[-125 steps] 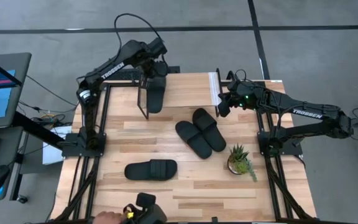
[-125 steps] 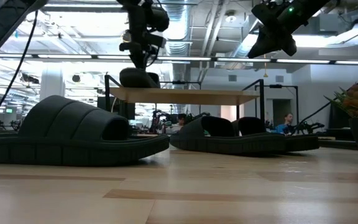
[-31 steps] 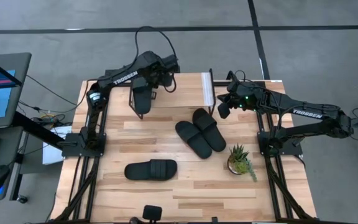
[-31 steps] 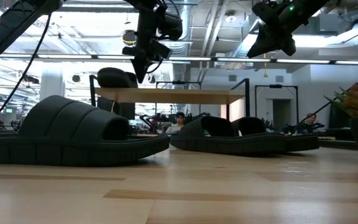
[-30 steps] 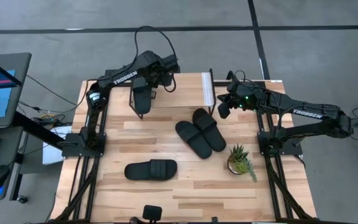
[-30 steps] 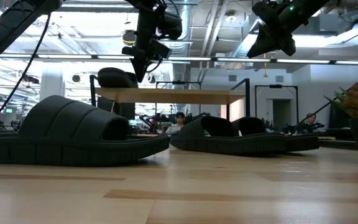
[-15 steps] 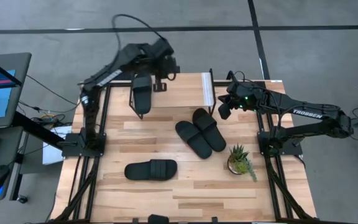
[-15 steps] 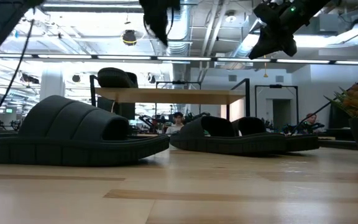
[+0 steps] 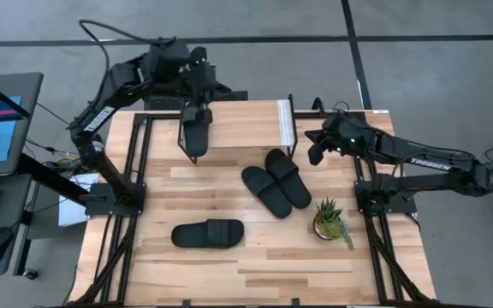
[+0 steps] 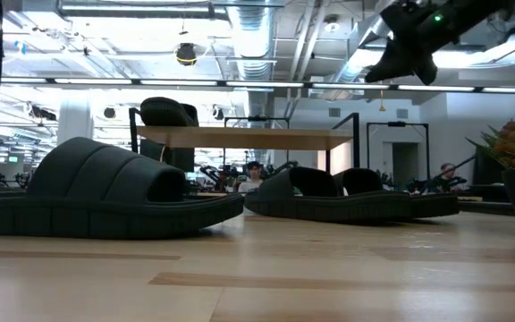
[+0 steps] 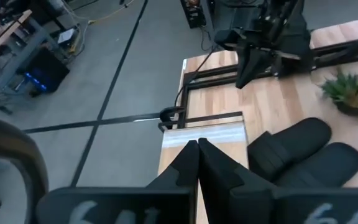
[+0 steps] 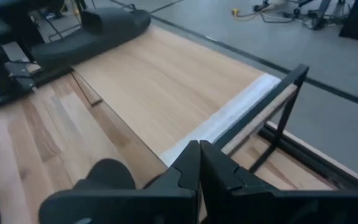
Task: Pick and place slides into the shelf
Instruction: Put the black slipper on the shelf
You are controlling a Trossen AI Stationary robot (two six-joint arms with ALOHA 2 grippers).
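On the shelf (image 9: 245, 126), one slide (image 9: 194, 134) lies half-hidden beneath the closed, empty left hand (image 9: 197, 109).

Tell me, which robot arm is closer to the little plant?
The right. Its gripper hovers by the shelf's end, just behind the plant; the left gripper is far across, over the shelved slide.

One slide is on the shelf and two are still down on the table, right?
Not quite: the high view shows three slides still on the table, a pair side by side and one apart. One slide does lie on the shelf.
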